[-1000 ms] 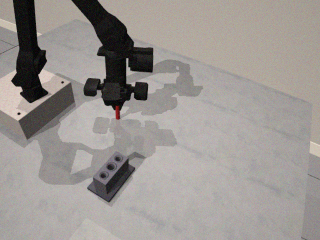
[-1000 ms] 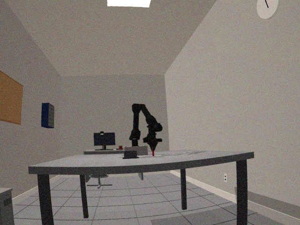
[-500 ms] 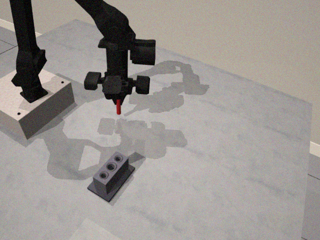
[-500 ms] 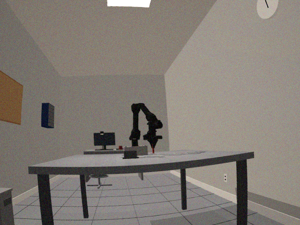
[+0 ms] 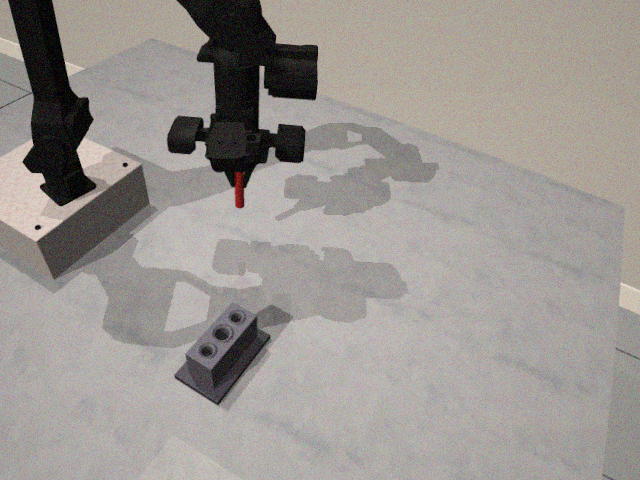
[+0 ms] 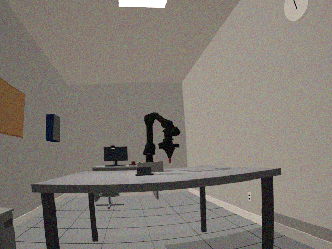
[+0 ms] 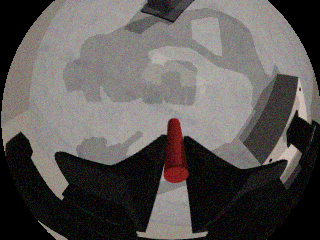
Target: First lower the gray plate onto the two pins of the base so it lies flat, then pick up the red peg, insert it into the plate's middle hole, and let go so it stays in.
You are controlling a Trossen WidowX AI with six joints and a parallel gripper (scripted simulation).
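- Your gripper point(image 5: 238, 178) is clenched on the red peg's point(image 5: 238, 193) upper end, holding it upright in the air so its lower tip points down for insertion.
- The gray plate point(image 5: 222, 335) already sits on the base point(image 5: 204, 384), well apart, middle hole point(image 5: 222, 333) open.

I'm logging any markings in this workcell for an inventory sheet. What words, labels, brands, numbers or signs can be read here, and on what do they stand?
None can be read in any view.
Wall clock: a plain face with a hand, no numerals visible.
Monitor: dark screen, no text.
Orange board and blue panel: no lettering shows.
Gray plate, red peg, gripper: unmarked.
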